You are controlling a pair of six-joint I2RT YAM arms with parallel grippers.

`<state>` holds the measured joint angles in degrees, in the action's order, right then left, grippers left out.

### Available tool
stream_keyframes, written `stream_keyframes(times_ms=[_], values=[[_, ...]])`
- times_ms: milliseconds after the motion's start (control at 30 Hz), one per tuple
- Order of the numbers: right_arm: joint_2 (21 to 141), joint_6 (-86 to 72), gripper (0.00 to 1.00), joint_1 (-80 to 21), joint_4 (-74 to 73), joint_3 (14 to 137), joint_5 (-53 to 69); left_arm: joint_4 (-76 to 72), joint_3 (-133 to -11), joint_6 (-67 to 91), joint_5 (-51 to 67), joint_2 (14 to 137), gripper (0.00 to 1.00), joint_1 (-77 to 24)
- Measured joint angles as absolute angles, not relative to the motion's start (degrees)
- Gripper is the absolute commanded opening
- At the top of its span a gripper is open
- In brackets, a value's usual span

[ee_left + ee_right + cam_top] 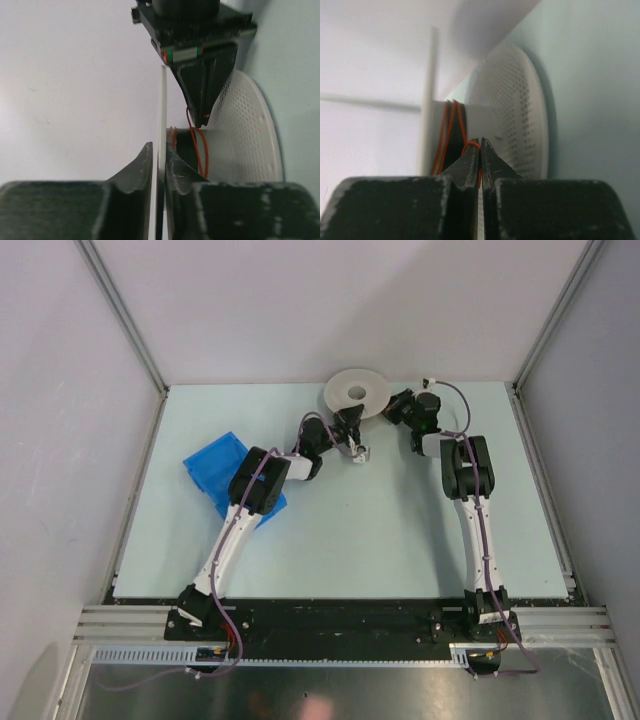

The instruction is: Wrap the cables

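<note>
The grey-white spool lies at the back middle of the table. My left gripper comes at it from the front. In the left wrist view its jaws are closed on the spool's thin plain flange, one finger on each side. The cable, a thin orange-red wire, loops around the hub beside the perforated flange. My right gripper reaches in from the right. It is shut on the cable, which runs from its tips to a few turns on the hub.
A blue tray lies on the pale table at the left, partly under the left arm. White walls and aluminium posts close in the back and both sides, right behind the spool.
</note>
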<state>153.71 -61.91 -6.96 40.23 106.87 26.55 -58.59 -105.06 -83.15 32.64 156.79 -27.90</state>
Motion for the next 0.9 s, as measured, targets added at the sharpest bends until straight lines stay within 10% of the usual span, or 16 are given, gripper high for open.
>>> stream_keyframes(times_ms=[200,900], values=[[157.3,-65.0,0.0,-7.0,39.2,113.2,18.8,-60.5,-106.3,-84.6,37.5,158.0,0.65,-27.2],[156.3,-67.3,0.23,-6.5,38.0,111.9,14.4,-70.2,-87.3,-82.3,45.2,146.6,0.73,-26.9]])
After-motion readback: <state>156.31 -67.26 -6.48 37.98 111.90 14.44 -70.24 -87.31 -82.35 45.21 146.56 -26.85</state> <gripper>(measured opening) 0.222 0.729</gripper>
